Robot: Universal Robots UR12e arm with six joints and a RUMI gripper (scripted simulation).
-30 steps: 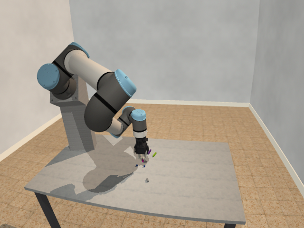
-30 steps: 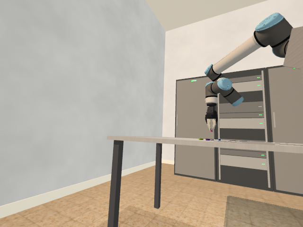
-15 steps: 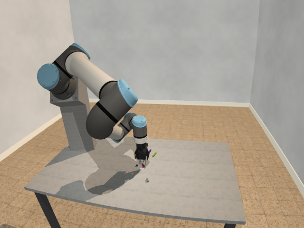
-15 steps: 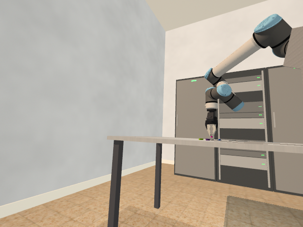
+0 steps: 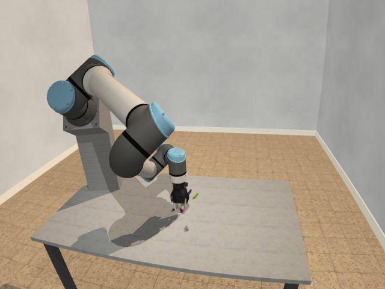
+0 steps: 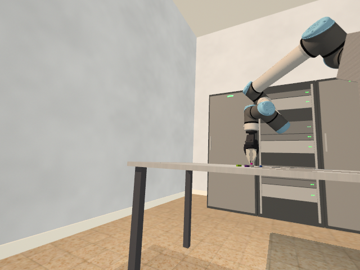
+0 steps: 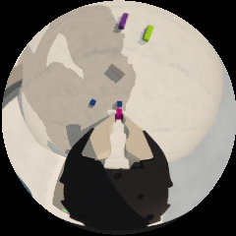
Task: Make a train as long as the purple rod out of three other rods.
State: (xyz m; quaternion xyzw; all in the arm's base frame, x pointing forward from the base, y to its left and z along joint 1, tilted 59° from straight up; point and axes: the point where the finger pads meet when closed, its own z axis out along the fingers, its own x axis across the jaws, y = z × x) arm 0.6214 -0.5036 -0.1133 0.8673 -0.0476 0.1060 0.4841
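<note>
Magenta block (image 5: pixel 181 211) (image 6: pixel 251 163) (image 7: pixel 119 113) sits pinched in the tool's (image 5: pixel 180 208) (image 6: pixel 251 163) (image 7: pixel 118 117) pale, tapered fingers.

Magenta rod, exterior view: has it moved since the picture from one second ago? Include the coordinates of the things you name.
Yes, downward: the magenta rod (image 5: pixel 181 211) (image 6: pixel 251 163) (image 7: pixel 119 113) was clearly above the tabletop (image 5: pixel 248 224) (image 6: pixel 162 166) (image 7: pixel 172 98) then, and now it is down close to that surface.
</note>
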